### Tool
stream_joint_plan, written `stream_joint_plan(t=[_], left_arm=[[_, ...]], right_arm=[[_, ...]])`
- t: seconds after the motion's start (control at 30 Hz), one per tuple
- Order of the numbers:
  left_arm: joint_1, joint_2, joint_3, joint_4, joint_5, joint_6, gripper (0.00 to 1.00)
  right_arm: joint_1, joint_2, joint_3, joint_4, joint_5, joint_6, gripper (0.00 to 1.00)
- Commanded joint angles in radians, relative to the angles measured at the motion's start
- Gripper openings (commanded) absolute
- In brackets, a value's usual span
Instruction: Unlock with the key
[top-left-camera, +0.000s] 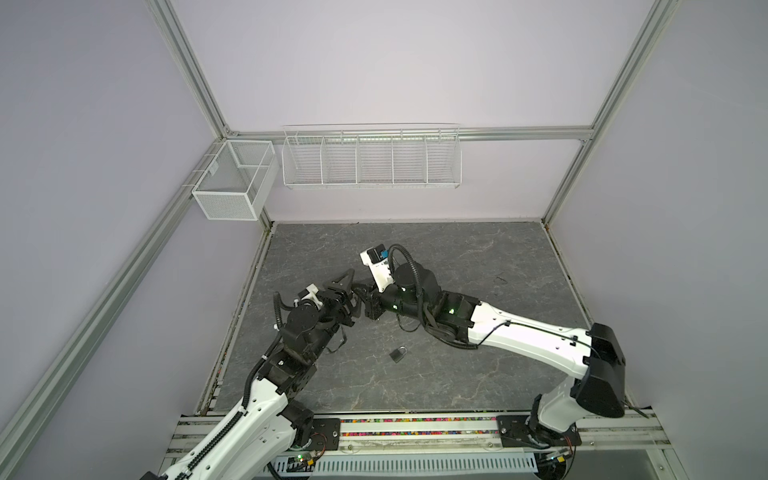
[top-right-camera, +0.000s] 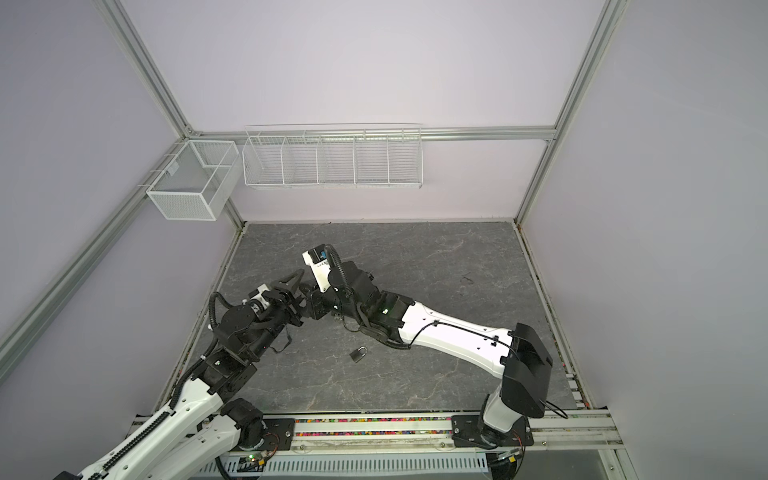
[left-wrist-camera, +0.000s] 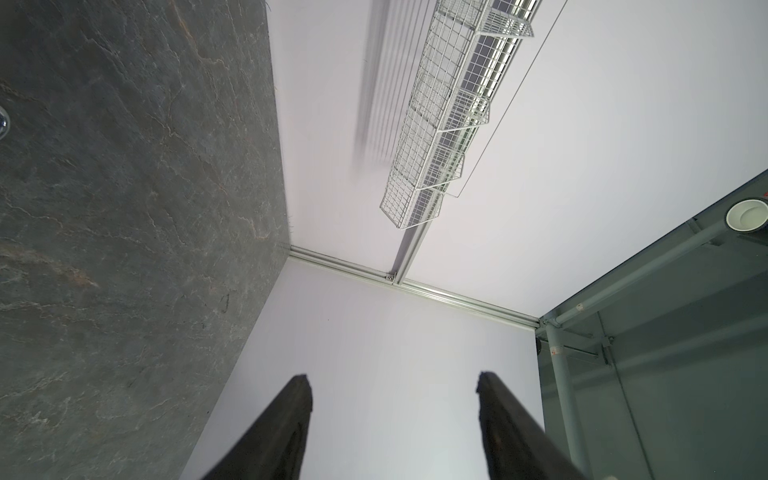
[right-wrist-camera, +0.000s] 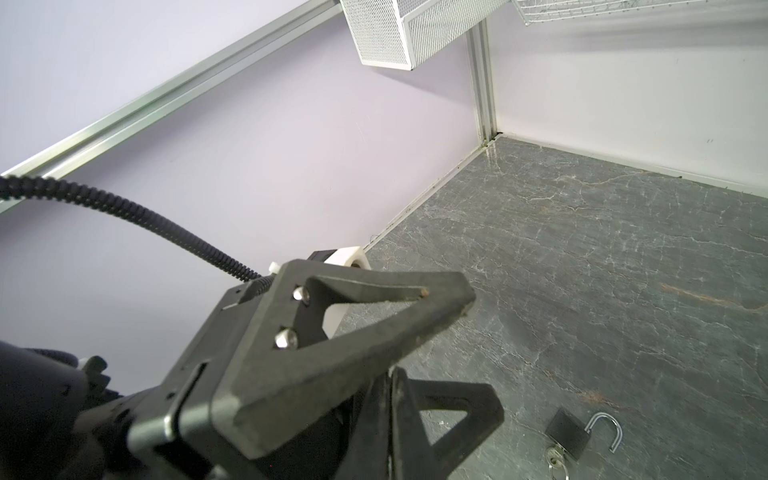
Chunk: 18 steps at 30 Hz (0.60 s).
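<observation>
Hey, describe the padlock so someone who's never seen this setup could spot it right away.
Start at the dark stone-patterned table, in the open patch between the left arm and the right arm. The padlock lies flat there, small and black. Its silver shackle swung open and the key at its base set it apart.

You've got 1 padlock w/ 1 key in it. 2 robot arms: L arm & R arm. 2 wall baskets: 1 mesh box w/ 2 sections, 1 long wire rack w/ 5 sections.
</observation>
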Motion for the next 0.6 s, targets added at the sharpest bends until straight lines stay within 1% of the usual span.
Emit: stream_joint_plan(t=[0.0, 0.07, 0.2, 0.33, 0.57], left_arm=[[-0.004, -0.012, -0.020, 0.003, -0.019, -0.022, 0.60], [-0.004, -0.010, -0.022, 0.007, -0.020, -0.022, 0.56], [-0.004, -0.013, -0.023, -0.014, -0.019, -0.024, 0.54], [-0.004, -0.010, -0.032, -0.011, -0.018, -0.036, 0.47], [-0.005, -0.007, -0.035, -0.003, -0.019, -0.039, 0.30]], right_arm=[[0.007, -0.047, -0.038, 0.025, 0.022, 0.010, 0.07], [0.007, -0.051, -0.037, 0.012, 0.025, 0.004, 0.07], [0.007, -0.069, -0.059, 0.029, 0.034, 0.005, 0.07], [0.007, -0.086, -0.071, 0.036, 0.039, -0.006, 0.07], [0.007, -0.078, -0.072, 0.028, 0.029, -0.005, 0.07]])
